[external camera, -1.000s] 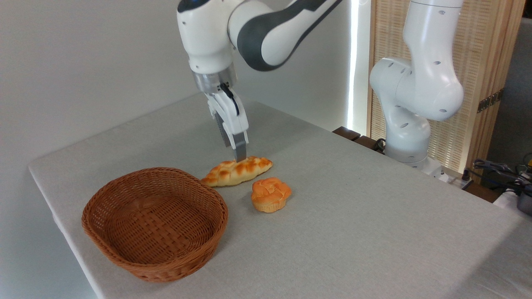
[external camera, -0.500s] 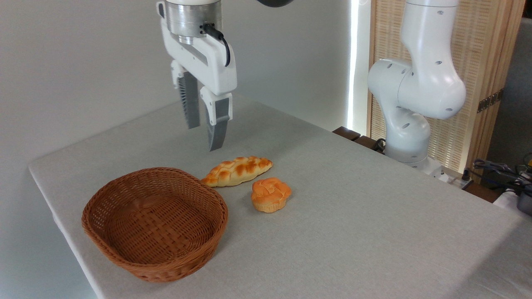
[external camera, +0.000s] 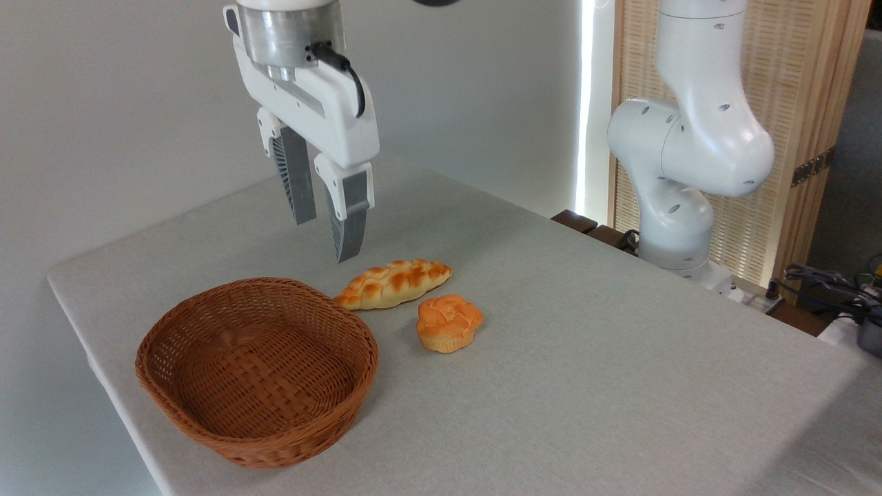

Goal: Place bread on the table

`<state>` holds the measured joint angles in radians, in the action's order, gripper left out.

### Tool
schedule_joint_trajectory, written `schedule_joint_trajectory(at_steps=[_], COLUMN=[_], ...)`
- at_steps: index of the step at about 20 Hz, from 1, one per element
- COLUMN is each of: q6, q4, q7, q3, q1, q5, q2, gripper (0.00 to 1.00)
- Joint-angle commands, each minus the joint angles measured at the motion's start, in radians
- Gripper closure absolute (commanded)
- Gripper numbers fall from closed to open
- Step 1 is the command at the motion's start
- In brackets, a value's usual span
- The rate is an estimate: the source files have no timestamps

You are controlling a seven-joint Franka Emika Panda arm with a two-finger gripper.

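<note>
While the claw (external camera: 324, 238) hangs open, bread (external camera: 393, 283) lies mid-table (external camera: 586, 386).

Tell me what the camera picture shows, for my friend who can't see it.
A long golden-brown braided bread loaf lies on a light grey cloth-covered table, with the white robot arm's end effector open and empty above it. A small round orange bun sits beside the loaf, and an empty brown wicker basket stands to the left.

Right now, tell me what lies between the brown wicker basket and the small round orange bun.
Only bare grey-beige table cloth between wicker basket and bun; the braided loaf sits further back, fixed camera shows.
</note>
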<state>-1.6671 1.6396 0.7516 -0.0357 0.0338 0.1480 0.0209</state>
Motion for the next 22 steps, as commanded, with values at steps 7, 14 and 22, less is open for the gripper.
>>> schedule_joint_trajectory(at_steps=[7,14,22], q6=[0.121,0.118,0.119], q4=[-0.106,-0.104,-0.095], q7=[-0.021,-0.011,-0.011], q3=[-0.001,0.005,0.007], q1=[0.028,0.028,0.028], q5=[-0.080,-0.116,-0.123], q2=[-0.032,-0.032,-0.032], gripper=[0.00,0.00,0.00])
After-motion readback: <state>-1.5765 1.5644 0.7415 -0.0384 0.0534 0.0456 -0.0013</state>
